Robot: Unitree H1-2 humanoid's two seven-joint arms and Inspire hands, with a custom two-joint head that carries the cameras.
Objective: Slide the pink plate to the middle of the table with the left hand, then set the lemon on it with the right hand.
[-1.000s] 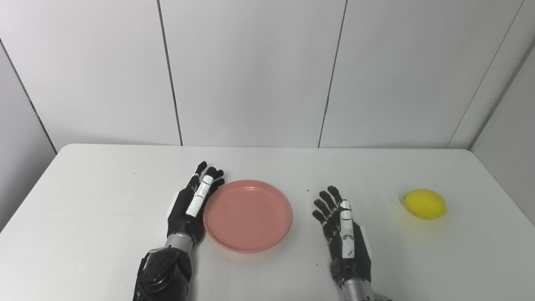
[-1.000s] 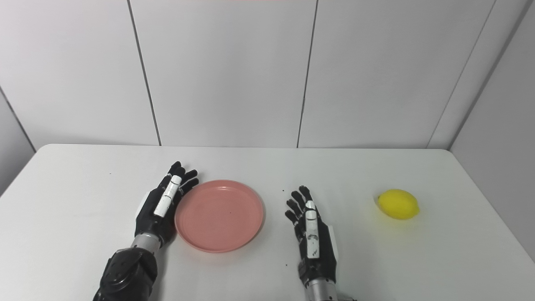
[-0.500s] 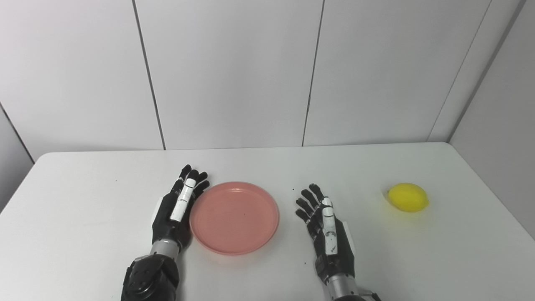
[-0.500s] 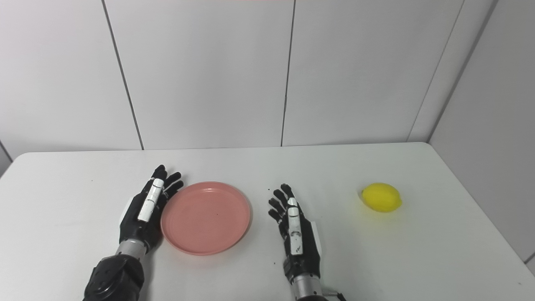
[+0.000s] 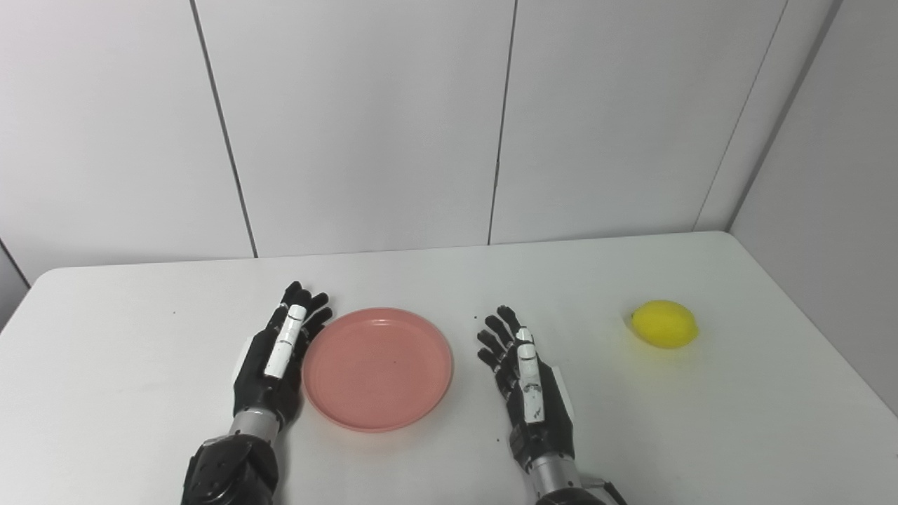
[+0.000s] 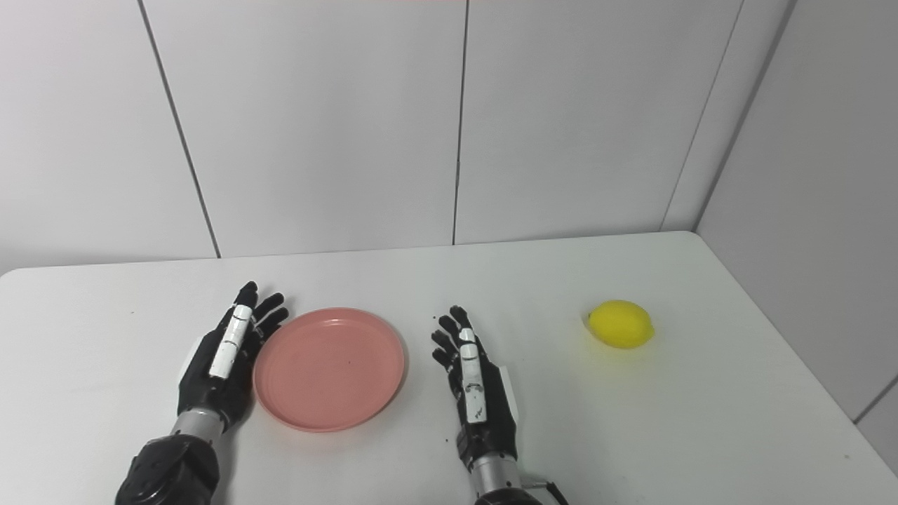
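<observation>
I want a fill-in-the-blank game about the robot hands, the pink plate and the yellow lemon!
1. The round pink plate holds ____.
2. The black left hand lies open right beside the plate's ____ edge.
3. The oval yellow lemon lies on the white table, apart from the black right hand, on that hand's ____ side.

Missing words: nothing; left; right

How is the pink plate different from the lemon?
The pink plate is flat, wide and round; the lemon is small, yellow and plump. The plate lies beside the left hand, its rim apparently touching it; the lemon sits alone, far right. Both rest on the white table.
</observation>
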